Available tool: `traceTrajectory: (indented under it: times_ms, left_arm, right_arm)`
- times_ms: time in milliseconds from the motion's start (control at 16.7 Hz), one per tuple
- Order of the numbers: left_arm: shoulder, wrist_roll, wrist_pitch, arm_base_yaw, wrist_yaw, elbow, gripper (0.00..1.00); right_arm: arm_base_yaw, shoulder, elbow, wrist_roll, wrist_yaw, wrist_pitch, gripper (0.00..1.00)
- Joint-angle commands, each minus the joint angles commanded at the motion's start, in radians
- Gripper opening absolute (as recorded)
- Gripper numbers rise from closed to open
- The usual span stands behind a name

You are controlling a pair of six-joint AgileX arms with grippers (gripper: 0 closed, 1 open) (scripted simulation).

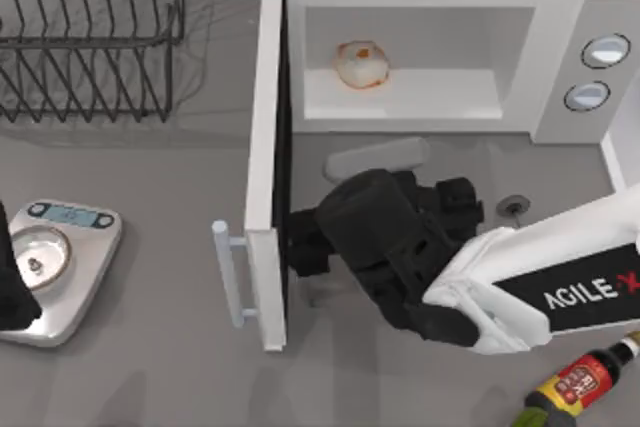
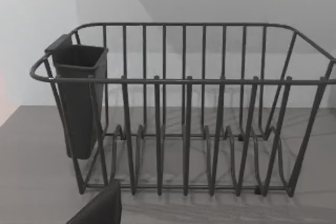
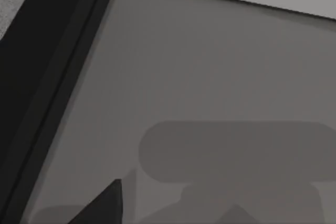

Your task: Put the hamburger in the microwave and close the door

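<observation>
So the small round pale cream hamburger (image 1: 361, 65) with the orange spot on top is sitting inside the pale grey cavity of the big white box microwave (image 1: 440, 7), toward its left side. The tall white door (image 1: 266, 177) with the white bar handle (image 1: 229, 272) stands swung wide open, edge-on from above. The right arm's black end effector (image 1: 300, 243) is right up against the door's dark inner face, low near the handle end; I honestly can't tell how far apart its fingers are. The right wrist view is just grey mesh window up close. The left end effector (image 1: 12, 287) is parked at the counter's (image 1: 150, 367) left edge, over the silver kitchen scale (image 1: 60, 267), facing the dark wire dish rack (image 2: 184, 119).
</observation>
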State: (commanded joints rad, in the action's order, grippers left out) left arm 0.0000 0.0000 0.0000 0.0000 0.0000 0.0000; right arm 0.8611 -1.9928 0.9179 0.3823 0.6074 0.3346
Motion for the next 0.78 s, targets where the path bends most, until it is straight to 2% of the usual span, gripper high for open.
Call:
traceTrajectory:
  times_ms: [300,780]
  left_arm:
    - [0.0,0.0,0.0,0.0,0.0,0.0,1.0]
    - [0.0,0.0,0.0,0.0,0.0,0.0,1.0]
  right_arm:
    - [-0.001,0.068,0.045,-0.004,0.003,-0.058,1.0]
    - [-0.002,0.179,0.109,-0.007,-0.004,-0.264,1.0]
